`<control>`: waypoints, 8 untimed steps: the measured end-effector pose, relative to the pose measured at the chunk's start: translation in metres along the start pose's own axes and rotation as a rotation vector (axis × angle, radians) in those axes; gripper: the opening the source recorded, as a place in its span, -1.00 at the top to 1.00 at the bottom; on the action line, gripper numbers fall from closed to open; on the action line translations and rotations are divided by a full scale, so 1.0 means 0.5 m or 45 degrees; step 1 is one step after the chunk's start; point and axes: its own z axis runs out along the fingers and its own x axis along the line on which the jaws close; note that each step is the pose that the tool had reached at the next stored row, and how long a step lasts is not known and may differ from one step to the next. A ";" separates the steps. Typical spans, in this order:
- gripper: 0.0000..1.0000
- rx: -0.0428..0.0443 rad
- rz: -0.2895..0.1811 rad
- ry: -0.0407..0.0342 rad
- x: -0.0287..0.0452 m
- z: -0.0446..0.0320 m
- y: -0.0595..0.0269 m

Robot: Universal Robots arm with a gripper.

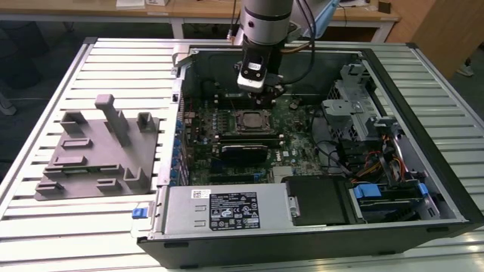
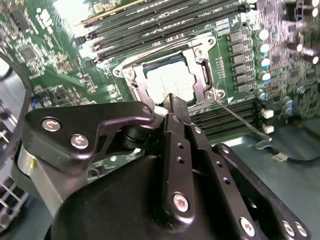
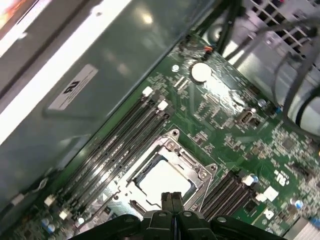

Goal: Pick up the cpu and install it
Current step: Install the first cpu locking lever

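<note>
Hovering above the motherboard [image 1: 250,133] inside the open computer case [image 1: 423,187], the gripper [image 3: 172,200] has its two black fingers [image 2: 176,117] pressed together with nothing between them, as both wrist views show. Just beyond the fingertips lies the CPU socket [image 2: 172,75], its metal frame [image 3: 200,175] surrounding a pale, shiny square: the cpu [image 3: 165,181], seated flat in the socket. Rows of memory slots [image 3: 120,140] flank the socket on either side.

Judged from this arrangement, the placing step appears complete and the arm [image 1: 266,22] is clear of the chip; what remains would call for securing the chip, since a thin wire lever [image 2: 245,122] stands out beside the socket.

The grey fixture block [image 1: 98,153] sits on the slatted table [image 1: 45,226] at the exterior view's left, close beside the case. The socket's retaining frame is not latched. In the exterior view the gripper leaves the socket in plain view, but glare washes out the chip's surface in both wrist views.
</note>
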 end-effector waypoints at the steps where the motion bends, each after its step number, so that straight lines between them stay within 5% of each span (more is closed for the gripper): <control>1: 0.79 0.000 -0.023 0.0001 0.000 0.000 0.000; 8: 0.79 0.000 -0.185 0.0013 0.000 0.000 0.000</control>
